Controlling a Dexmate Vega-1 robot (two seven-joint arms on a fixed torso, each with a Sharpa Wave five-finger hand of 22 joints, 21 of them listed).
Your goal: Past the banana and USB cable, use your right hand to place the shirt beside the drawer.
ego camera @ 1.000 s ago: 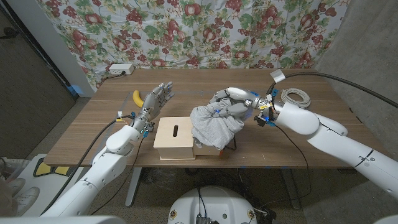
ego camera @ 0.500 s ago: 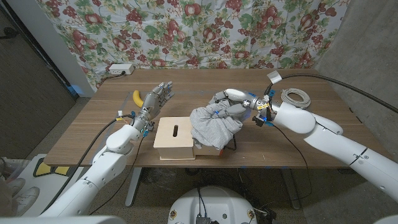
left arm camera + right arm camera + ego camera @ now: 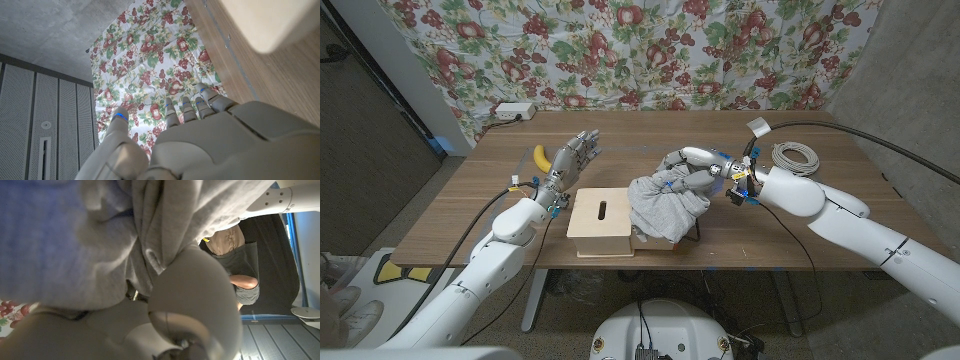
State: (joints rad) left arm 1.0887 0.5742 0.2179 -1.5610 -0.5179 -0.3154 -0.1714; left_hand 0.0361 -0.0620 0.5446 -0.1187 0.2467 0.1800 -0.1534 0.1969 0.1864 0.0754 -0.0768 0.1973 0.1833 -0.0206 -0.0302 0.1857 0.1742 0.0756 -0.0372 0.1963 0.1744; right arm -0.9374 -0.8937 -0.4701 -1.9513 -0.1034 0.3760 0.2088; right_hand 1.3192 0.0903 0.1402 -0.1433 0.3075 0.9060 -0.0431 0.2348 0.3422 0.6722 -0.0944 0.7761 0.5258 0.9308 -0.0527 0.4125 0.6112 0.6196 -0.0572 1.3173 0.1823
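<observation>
Here, at the table's (image 3: pixel 470 215) left end, bare wood runs from the near edge to the far one, where a white power strip (image 3: pixel 513 110) sits at the far left corner. The banana (image 3: pixel 542 156) lies just beside the left hand (image 3: pixel 571 160), which is raised over the wood behind the drawer with its fingers apart and holding nothing; the left wrist view shows the same spread fingers (image 3: pixel 186 111) against the flowered cloth (image 3: pixel 150 60). The drawer (image 3: pixel 603 222), a pale wooden box with a slot in its top, stands near the front edge; what it contains cannot be told. Touching its right side, the grey shirt (image 3: pixel 662 205) lies bunched in a heap, partly over a lower wooden ledge and a thin black stand at the near edge. The right hand (image 3: pixel 692 167) grips the shirt's top, fingers curled into the fabric; the right wrist view shows grey cloth (image 3: pixel 100 245) pressed against it. Further right, a coiled USB cable (image 3: pixel 797 156) lies near the far right corner, with open wood between it and the near edge.
</observation>
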